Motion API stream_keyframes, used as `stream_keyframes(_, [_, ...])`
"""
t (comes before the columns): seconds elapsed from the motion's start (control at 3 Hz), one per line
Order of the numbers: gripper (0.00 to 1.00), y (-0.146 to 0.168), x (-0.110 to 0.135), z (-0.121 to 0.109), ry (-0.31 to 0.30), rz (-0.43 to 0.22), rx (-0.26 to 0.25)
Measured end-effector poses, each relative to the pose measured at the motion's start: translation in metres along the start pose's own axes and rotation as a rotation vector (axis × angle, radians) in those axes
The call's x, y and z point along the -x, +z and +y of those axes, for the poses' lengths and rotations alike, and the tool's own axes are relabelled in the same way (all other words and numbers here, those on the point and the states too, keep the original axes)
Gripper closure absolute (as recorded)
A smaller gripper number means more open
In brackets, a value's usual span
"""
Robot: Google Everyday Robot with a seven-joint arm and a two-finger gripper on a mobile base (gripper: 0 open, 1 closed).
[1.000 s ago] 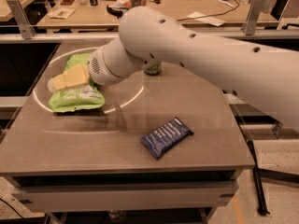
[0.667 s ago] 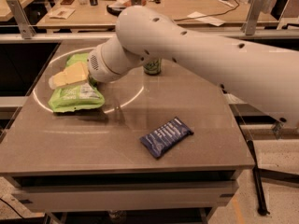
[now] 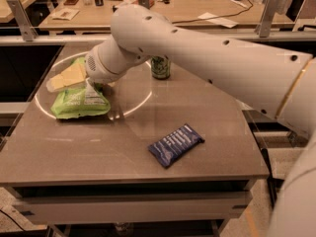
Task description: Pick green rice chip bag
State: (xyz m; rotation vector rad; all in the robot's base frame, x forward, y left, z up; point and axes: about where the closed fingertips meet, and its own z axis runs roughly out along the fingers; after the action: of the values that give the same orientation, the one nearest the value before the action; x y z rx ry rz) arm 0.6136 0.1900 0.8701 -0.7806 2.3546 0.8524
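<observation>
Reach stage, judging by the layout: gripper [image 3: 66, 78] low over the far-left part of the surface [image 3: 212, 132], on or just above the upper end of the green rice chip bag [image 3: 79, 101]. Cannot tell whether spread or closed, nor whether any hold on the bag is made. No sign of lift: bag flat on the surface, printed panel up, lower half fully in view, upper end partly hidden under the gripper and wrist. So, approach apparently done; secure grasp and raising clear probably left to do. Thick white arm [image 3: 207, 53] across the frame from the right, hiding much of the back edge. Elsewhere on the surface: green drink can [image 3: 160, 67] upright near the back, well apart from the bag; dark-blue packet [image 3: 176, 144] flat near the front, also well apart. Grey-brown top with a pale ring mark [image 3: 143, 100] curving around the bag's area. Beyond, a long wooden desk [image 3: 197, 11] cluttered with cables, papers and small bottles, behind a metal rail with grey posts [image 3: 18, 18]. Workshop or lab setting, dim warm light.
</observation>
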Motion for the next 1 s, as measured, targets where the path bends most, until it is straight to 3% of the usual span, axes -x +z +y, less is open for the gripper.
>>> stream_keyframes(0.67, [0.0,0.03,0.006,-0.005,-0.023,0.093,-0.05])
stream_keyframes(1.0, [0.18,0.04,0.01,-0.004,-0.044,0.116,-0.064])
